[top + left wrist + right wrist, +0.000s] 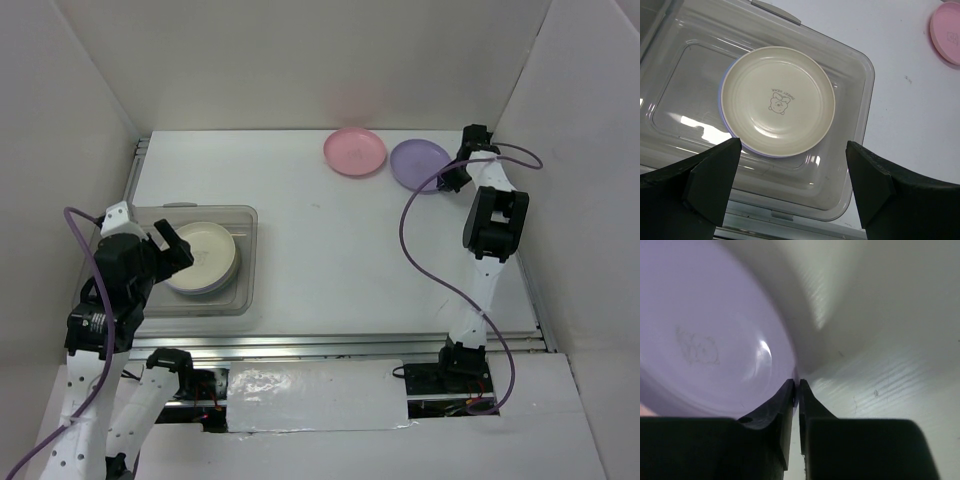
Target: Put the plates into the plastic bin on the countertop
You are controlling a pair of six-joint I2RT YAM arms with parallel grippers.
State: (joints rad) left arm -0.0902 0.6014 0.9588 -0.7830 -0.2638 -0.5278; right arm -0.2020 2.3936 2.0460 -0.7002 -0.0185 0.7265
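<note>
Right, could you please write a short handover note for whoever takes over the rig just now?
Left gripper: jaws open, empty, above the plastic bin.
Right gripper: jaws shut on the rim of the purple plate, far right of the countertop.
Done: cream plate tops a stack in the bin.
To do: bin the purple plate, then the pink plate beside it.

Two plates lie on the tabletop (320, 230) at the far right: one pink plate (354, 152) and one purple plate (420, 165). One plastic bin (245, 215) at near left holds one cream plate (203, 255) over one lavender plate (756, 151); any deeper ones are hidden.
</note>
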